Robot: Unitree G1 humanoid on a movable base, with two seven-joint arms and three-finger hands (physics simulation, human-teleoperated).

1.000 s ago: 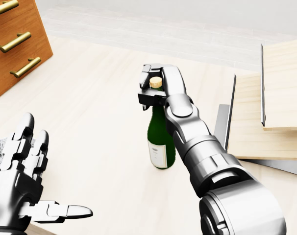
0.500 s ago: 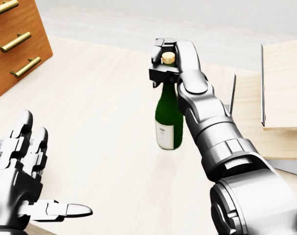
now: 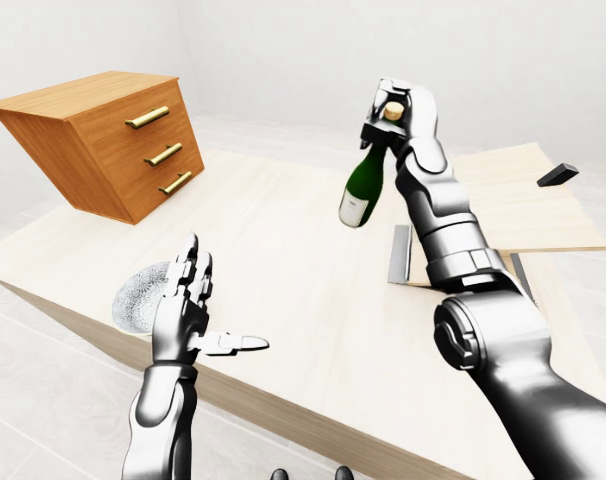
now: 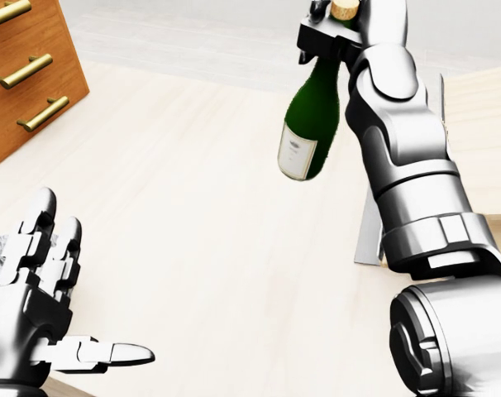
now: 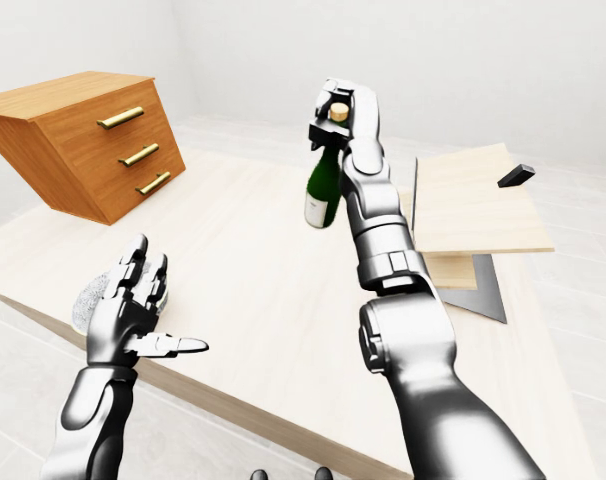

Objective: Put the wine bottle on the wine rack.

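A green wine bottle point(image 4: 310, 120) with a white label and a cork hangs in the air above the pale table, tilted with its base toward the left. My right hand point(image 3: 391, 112) is shut on its neck just under the cork. The wine rack point(image 3: 503, 205), a low stack of light wooden shelves on a grey metal frame, stands to the right of the bottle and lower than it. My left hand point(image 3: 188, 310) is open at the lower left, fingers spread, thumb pointing right, holding nothing.
An orange-brown chest of drawers point(image 3: 108, 140) with brass handles stands on the table's top left. A clear patterned glass dish point(image 3: 138, 297) lies behind my left hand near the table's near edge. A small dark block point(image 3: 557, 175) lies on the rack's top shelf.
My right hand has lifted the bottle off the table, carrying it up and to the right toward the rack while tilting it. The left hand has stayed still.
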